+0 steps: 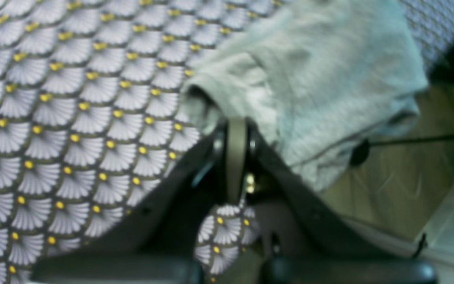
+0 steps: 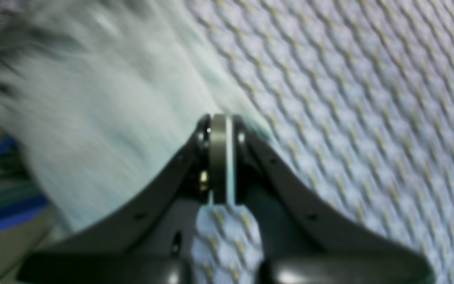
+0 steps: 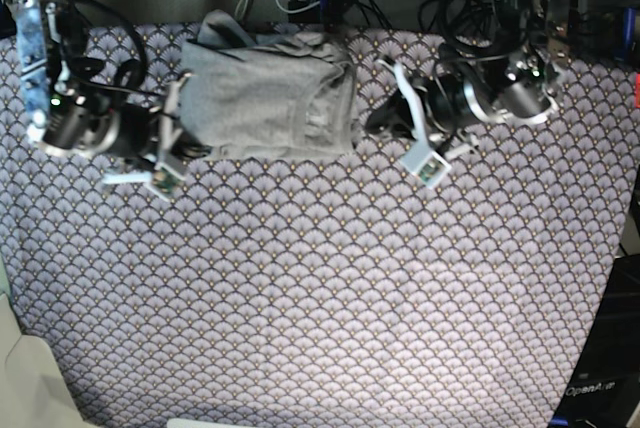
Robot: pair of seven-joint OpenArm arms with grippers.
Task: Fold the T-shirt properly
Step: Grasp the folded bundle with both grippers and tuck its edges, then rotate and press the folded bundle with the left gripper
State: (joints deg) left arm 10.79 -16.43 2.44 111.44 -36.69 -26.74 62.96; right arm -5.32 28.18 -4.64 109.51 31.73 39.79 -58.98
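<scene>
- The T-shirt (image 3: 270, 98) lies bunched at the far edge of the worktop (image 3: 330, 288), on the purple scallop-patterned cloth (image 3: 320, 328), part of it hanging over the back edge.
- The left gripper (image 1: 237, 130) has its fingers (image 1: 236, 157) closed tight on nothing.
- The right gripper (image 2: 219, 126) also has its fingers (image 2: 218, 165) pressed together; that view is smeared, so the depth of the bite, if there is any, is hard to judge.
- Risk: a shallow pinch could let thin fabric slip out under tension.
- Risk: uneven pulls by the two arms could skew the fold or drag the shirt off the back edge.
- Risk: fingers coming down too low could snag the cloth too.
</scene>
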